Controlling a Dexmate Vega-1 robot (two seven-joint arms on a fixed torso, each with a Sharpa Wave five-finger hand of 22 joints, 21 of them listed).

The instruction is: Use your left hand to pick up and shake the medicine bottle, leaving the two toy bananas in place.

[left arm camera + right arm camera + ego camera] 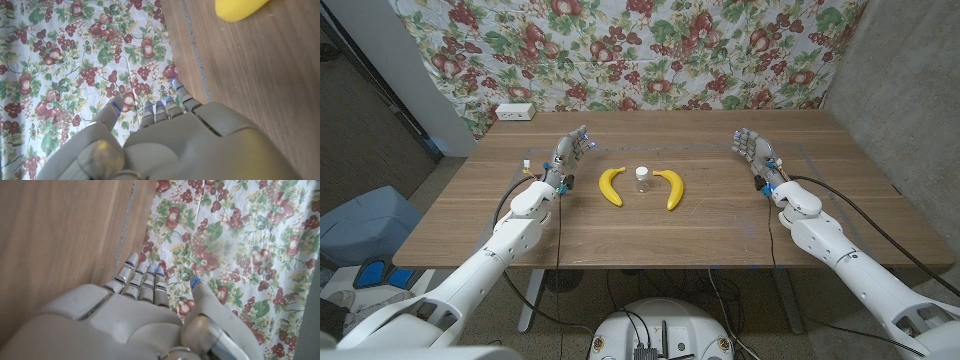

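Behind the brown wooden table (pixel 650 225) hangs a cloth printed with red fruit and green leaves (pixel 650 50), with a small white box (pixel 514 112) at its foot on the far left and a bare grey wall (pixel 905 80) on the right.

Going from left to right across the tabletop: the robot's left hand (pixel 567 160) hovers edge-down above the table's left side, fingers apart and stretched toward the cloth, holding nothing. Its own wrist view shows the straight fingers (pixel 160 107) against the floral print and the tip of a yellow banana off to one side. Next comes the left curved yellow toy banana (pixel 610 185), then the small clear medicine bottle with a white cap (pixel 642 177), upright, then the right curved yellow toy banana (pixel 671 187). The two bananas bracket the bottle like parentheses, each just beside it but not touching it. Well to the right, the right hand (pixel 752 148) also hovers with fingers spread and empty.

The bottle sits to the right of the left hand, with the left banana lying between them. My judgement is that the reach has not yet begun. A good approach would lift the left hand over the near banana and come down on the bottle from above, pinching it around the cap or upper body so the fingers stay inside the narrow gaps and nudge neither banana.
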